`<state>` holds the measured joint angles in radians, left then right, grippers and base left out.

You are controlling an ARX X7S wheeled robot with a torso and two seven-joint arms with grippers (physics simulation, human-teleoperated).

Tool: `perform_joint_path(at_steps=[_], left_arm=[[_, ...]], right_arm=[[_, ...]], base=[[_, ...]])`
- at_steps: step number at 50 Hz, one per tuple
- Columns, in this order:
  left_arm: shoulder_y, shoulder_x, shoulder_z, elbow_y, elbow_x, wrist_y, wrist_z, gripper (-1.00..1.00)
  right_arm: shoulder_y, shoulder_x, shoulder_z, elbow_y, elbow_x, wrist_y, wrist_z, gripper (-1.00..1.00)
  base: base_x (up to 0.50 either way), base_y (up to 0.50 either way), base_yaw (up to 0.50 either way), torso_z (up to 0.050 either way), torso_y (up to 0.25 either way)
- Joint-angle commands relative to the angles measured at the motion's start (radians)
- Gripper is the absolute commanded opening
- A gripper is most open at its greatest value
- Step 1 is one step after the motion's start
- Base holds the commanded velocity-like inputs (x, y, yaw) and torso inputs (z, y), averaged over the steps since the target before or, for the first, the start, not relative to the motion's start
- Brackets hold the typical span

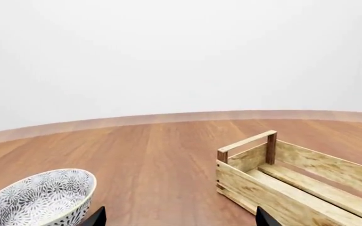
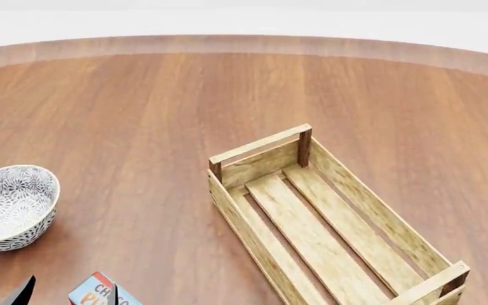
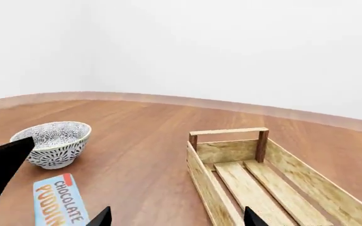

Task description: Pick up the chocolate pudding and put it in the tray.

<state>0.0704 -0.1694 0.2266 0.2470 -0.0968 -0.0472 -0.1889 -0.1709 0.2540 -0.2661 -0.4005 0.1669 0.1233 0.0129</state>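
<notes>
Pudding [image 3: 58, 203], a flat carton with light-blue face and orange lettering, lying on the smooth wood table [image 2: 142, 101] near the patterned round bowl [image 2: 11, 206]; slatted light-wood tray [image 2: 329, 222] well apart; both grippers' tips spread, holding nothing.

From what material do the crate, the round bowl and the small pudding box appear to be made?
The tray looks like unfinished light wood: visible grain, slats, darker posts. The bowl seems to be glazed ceramic, white with a fine grey pattern, though plastic is possible. The chocolate pudding looks like printed cardboard: flat blue face, orange lettering.
</notes>
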Motion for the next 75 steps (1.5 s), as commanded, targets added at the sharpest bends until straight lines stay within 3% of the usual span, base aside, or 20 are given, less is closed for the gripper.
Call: perform_joint_path(at_steps=[1, 36, 75], left_arm=[[0.001, -0.007, 0.010, 0.006, -0.001, -0.002, -0.010, 1.00], [-0.016, -0.027, 0.042, 0.031, -0.017, -0.034, -0.040, 1.00], [-0.036, -0.053, 0.058, 0.079, -0.048, -0.085, -0.069, 1.00]], right_arm=[[-0.085, 0.052, -0.065, -0.053, -0.023, -0.012, -0.042, 1.00], [-0.132, 0.078, -0.171, 0.211, -0.093, -0.181, -0.092, 1.00], [0.038, 0.019, -0.220, 0.266, -0.069, -0.061, -0.120, 1.00]], base=[[0.00, 0.00, 0.00, 0.000, 0.000], [0.00, 0.00, 0.00, 0.000, 0.000], [0.00, 0.00, 0.00, 0.000, 0.000]])
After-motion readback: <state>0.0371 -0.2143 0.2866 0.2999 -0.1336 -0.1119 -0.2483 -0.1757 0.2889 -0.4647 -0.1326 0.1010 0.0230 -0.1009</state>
